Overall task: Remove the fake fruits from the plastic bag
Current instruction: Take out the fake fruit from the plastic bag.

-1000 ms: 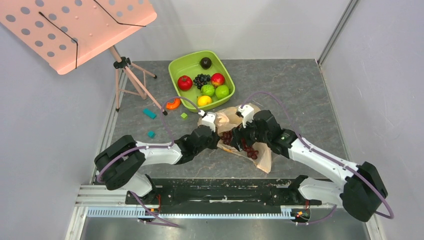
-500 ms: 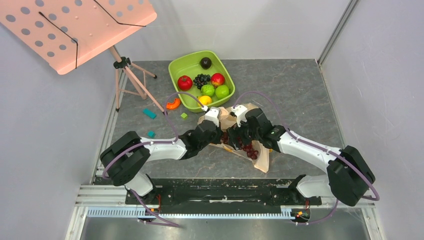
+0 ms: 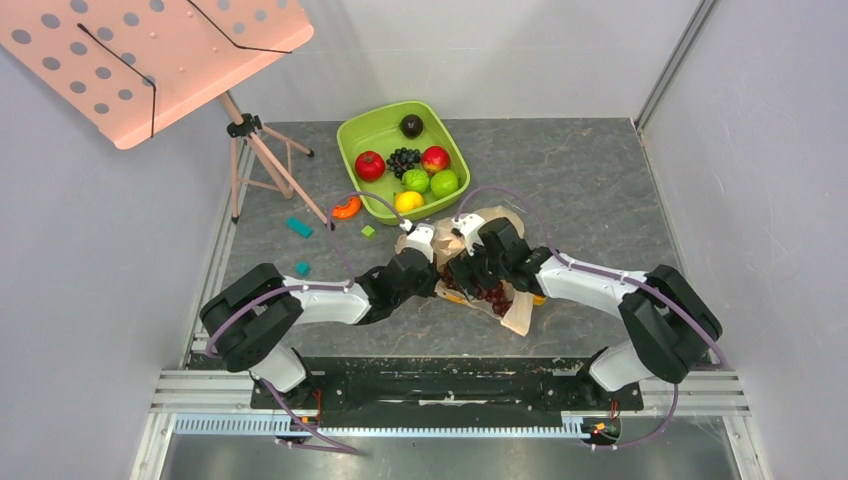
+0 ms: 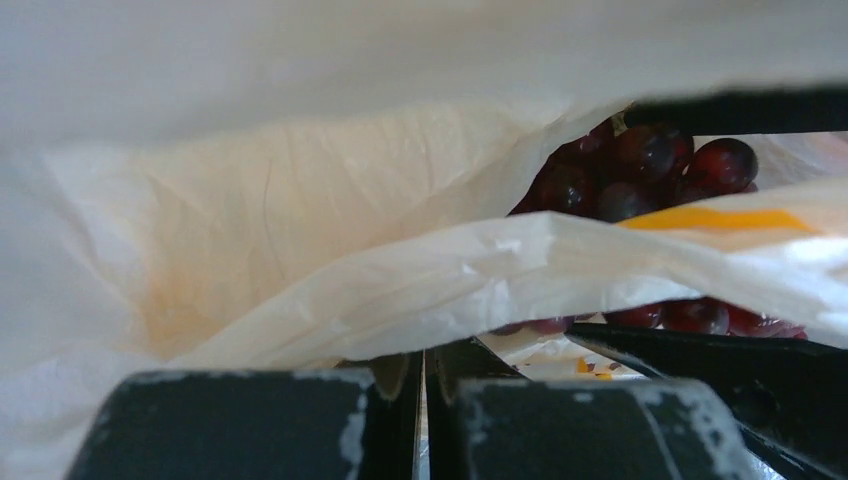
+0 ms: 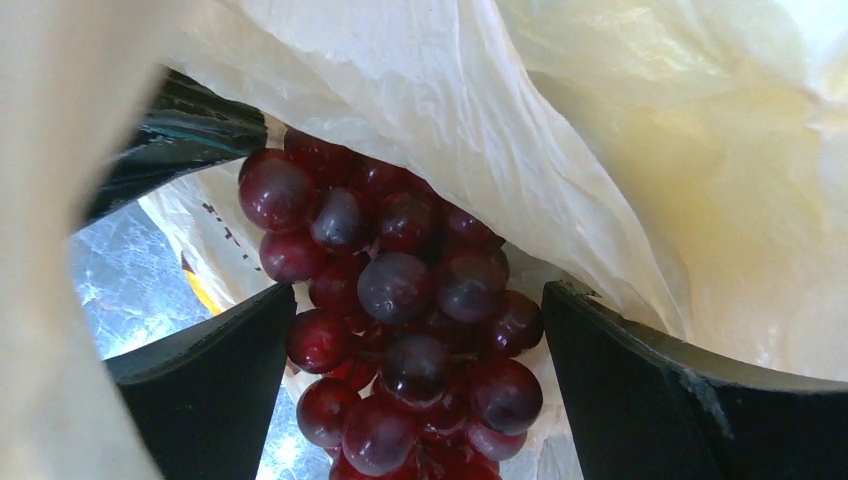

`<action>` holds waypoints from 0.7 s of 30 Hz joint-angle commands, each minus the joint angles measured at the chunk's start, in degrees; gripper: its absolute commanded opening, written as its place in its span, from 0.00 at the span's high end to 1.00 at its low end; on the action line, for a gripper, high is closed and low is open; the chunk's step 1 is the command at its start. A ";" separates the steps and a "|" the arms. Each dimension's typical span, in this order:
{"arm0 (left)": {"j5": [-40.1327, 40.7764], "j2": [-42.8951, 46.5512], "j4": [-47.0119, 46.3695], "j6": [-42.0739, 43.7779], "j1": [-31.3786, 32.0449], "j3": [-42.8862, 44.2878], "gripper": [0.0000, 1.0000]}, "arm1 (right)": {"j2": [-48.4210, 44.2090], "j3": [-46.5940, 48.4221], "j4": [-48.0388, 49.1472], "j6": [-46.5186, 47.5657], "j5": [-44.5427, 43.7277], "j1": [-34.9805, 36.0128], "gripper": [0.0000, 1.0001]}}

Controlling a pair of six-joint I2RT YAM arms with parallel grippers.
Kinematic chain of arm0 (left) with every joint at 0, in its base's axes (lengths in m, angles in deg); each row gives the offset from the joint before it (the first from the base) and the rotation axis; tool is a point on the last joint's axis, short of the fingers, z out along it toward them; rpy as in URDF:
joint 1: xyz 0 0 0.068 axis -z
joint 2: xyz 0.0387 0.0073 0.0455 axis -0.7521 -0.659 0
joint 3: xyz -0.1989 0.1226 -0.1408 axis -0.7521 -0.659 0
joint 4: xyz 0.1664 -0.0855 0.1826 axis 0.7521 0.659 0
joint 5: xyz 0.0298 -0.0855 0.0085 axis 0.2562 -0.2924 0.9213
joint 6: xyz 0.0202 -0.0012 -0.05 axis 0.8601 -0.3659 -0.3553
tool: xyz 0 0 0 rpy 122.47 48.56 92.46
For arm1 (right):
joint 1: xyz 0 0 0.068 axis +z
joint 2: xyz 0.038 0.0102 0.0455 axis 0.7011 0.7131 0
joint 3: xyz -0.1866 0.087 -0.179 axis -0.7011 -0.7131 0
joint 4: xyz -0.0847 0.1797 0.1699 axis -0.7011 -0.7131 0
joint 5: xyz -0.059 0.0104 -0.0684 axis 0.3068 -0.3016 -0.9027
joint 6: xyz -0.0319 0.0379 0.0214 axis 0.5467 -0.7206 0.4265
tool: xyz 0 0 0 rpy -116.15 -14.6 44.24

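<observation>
Within plastic bag, grape bunch diagonal

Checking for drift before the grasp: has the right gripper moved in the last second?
Yes. The right gripper has shifted left, its wrist now roughly in line with the green tub's right edge rather than right of it.

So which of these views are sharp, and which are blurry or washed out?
Top view: even light, sharp throughout. Left wrist: bag blown out white along the top, grapes slightly soft. Right wrist: grapes sharp with small glints, bag a beige blur at the left edge.
</observation>
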 commanded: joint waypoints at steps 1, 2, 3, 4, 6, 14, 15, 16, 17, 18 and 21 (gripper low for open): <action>-0.41 0.57 -2.84 -3.67 -0.22 -1.24 0.98 | 2.20 2.06 2.42 1.92 -0.73 0.26 0.04; -0.49 0.56 -2.89 -3.77 -0.22 -1.40 0.98 | 2.68 1.93 2.42 2.08 -0.54 0.35 0.04; -0.52 0.46 -3.05 -3.95 -0.19 -1.56 0.98 | 3.07 1.88 2.42 2.25 -0.41 0.42 0.04; -0.52 0.44 -3.21 -4.15 -0.22 -1.69 0.98 | 3.42 1.72 2.44 2.36 -0.42 0.57 0.05; -0.59 0.37 -3.40 -4.28 -0.22 -1.81 0.98 | 3.65 1.24 2.89 2.56 0.12 0.79 0.10; -0.62 0.50 -3.50 -4.39 -0.22 -1.90 0.98 | 2.22 -0.68 3.73 3.65 2.09 1.05 0.48; -0.61 0.58 -3.48 -4.43 -0.20 -1.94 0.98 | 1.85 -1.11 3.74 3.77 2.18 1.06 0.51; -0.60 0.85 -3.49 -4.46 -0.21 -2.06 0.98 | 1.52 -1.48 3.74 3.84 2.31 1.06 0.55; -0.57 0.99 -3.43 -4.54 -0.20 -2.27 0.98 | 1.07 -1.92 3.74 3.93 2.74 1.06 0.57; -0.52 1.32 -3.24 -4.60 -0.24 -2.34 0.98 | 0.51 -2.34 3.60 3.88 3.48 1.06 0.60; 0.08 2.29 -1.98 -4.88 -0.22 -2.43 0.98 | -2.30 -4.52 3.77 4.14 6.67 1.04 0.63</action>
